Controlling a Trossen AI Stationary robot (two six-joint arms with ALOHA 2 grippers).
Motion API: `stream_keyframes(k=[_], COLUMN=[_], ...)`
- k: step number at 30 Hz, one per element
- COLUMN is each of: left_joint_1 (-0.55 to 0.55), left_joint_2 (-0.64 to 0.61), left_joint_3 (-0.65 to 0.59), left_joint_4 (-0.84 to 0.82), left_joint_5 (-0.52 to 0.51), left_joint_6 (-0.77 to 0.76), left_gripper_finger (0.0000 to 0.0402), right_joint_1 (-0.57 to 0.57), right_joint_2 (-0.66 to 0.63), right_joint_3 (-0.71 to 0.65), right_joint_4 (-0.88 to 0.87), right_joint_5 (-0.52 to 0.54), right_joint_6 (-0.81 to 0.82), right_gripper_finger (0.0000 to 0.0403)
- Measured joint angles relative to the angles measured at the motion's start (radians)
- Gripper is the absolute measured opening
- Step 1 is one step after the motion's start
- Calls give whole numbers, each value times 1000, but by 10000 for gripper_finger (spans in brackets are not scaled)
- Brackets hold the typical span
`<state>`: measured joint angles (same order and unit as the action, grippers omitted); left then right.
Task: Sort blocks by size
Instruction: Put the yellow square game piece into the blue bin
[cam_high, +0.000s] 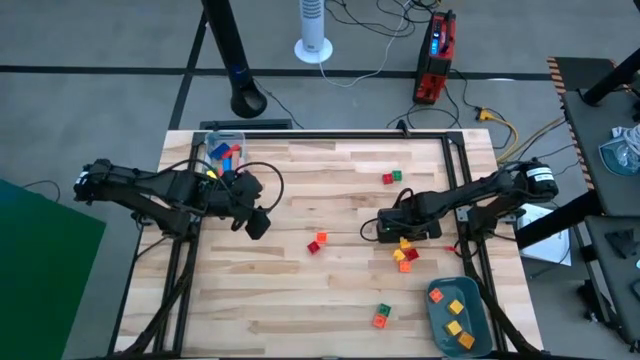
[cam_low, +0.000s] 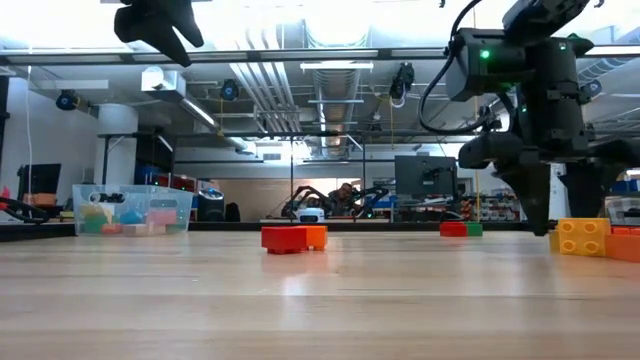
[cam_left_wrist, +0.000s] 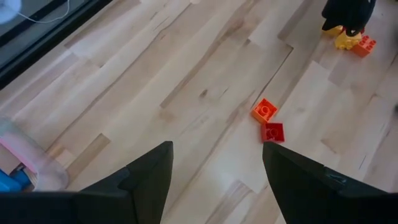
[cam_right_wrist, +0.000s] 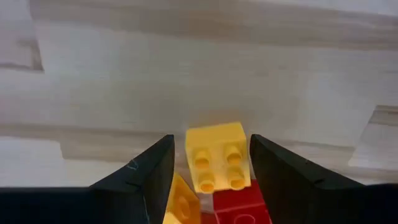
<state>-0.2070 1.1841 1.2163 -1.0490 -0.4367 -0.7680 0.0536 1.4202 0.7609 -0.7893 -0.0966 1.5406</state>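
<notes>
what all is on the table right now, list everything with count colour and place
clear plastic box: one, far left corner, blue and red pieces inside
grey-blue tray: one, near right corner, four orange-yellow blocks inside
red and green pair: two blocks, far right of centre
red and orange pair: two blocks, table centre
green and orange pair: two blocks, near edge
yellow block: one, between the right gripper's fingers, in a yellow, orange and red cluster
left gripper: open, empty, raised above the table's left part
right gripper: open, low around the yellow block
</notes>
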Motion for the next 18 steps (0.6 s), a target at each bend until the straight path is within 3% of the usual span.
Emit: stream_keyframes(k=[9, 14, 18], left_joint_1=[0, 1, 1], left_joint_2=[0, 1, 2], left_joint_3=[0, 0, 0], left_joint_4=[15, 25, 32], left_joint_5=[-1, -10, -27], left_joint_6=[-3, -10, -35], left_gripper_finger=[235, 235, 235], right_joint_1=[1, 0, 0], right_joint_2=[40, 81, 88], right_joint_3=[-5, -4, -4], right_joint_4=[-5, 16, 21], right_joint_5=[7, 11, 16], right_joint_6=[-110, -149, -162], right_gripper_finger=[177, 134, 134])
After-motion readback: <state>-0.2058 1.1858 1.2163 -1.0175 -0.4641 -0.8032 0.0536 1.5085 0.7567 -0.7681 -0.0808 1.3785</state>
